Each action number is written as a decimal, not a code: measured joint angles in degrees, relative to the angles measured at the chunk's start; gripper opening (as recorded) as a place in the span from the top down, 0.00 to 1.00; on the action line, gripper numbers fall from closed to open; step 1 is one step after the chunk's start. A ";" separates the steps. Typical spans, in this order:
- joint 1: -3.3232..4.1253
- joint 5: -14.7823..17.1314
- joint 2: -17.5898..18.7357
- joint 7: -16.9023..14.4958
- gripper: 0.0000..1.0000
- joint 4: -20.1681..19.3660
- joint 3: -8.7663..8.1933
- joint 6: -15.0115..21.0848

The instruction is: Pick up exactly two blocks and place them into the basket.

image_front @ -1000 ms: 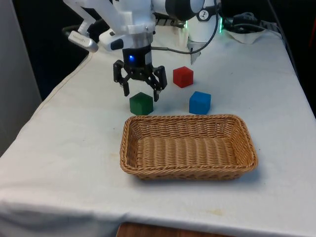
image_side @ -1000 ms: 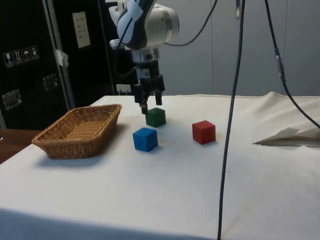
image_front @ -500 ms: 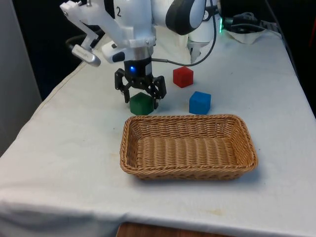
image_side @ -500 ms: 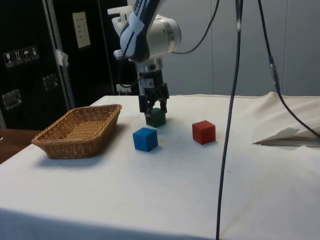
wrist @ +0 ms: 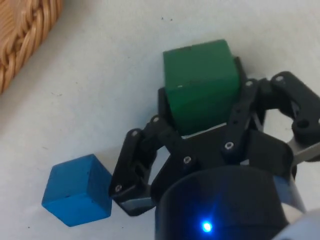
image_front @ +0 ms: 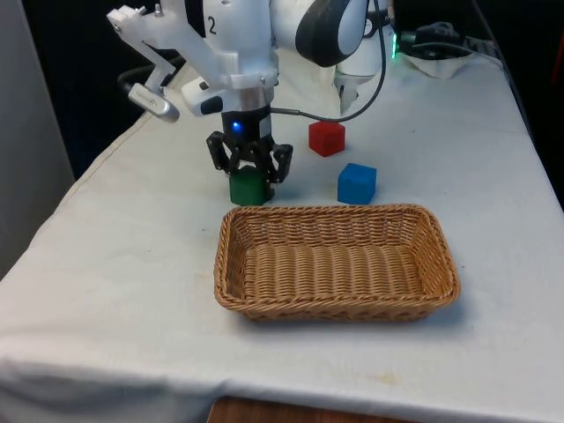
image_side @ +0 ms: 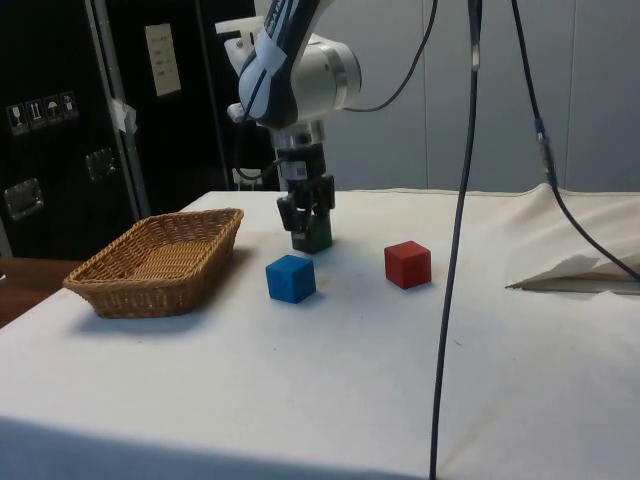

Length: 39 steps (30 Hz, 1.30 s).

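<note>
Claw (image_front: 249, 176) was down at the surface (image_front: 132, 256), its two fingers clamped on opposite sides of the green block (image_front: 248, 187). Wrist view confirmed both fingers pressed against the green block (wrist: 200, 84). Whether the block rested on the cloth or sat just off it could not be told. In the side view the claw (image_side: 308, 222) covered most of the green block (image_side: 317, 238).

Blue block (image_front: 357, 182) sat on the cloth toward the front view's right of the green one, just beyond the basket's far rim. Red block (image_front: 327, 137) sat farther back, apart from both. Basket (image_front: 264, 282) was on the near side of the blocks, nothing inside it. In the side view: basket (image_side: 110, 280), blue block (image_side: 291, 278), red block (image_side: 408, 264).
</note>
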 measured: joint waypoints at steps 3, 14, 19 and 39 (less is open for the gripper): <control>0.00 0.06 0.00 0.06 0.96 0.00 0.00 0.00; 0.06 0.06 -0.40 0.06 0.96 0.17 -0.29 -0.06; 0.17 -0.63 -2.46 0.00 0.96 0.11 -0.97 -1.43; 0.97 -4.93 -8.54 2.69 0.96 3.78 -2.23 -8.25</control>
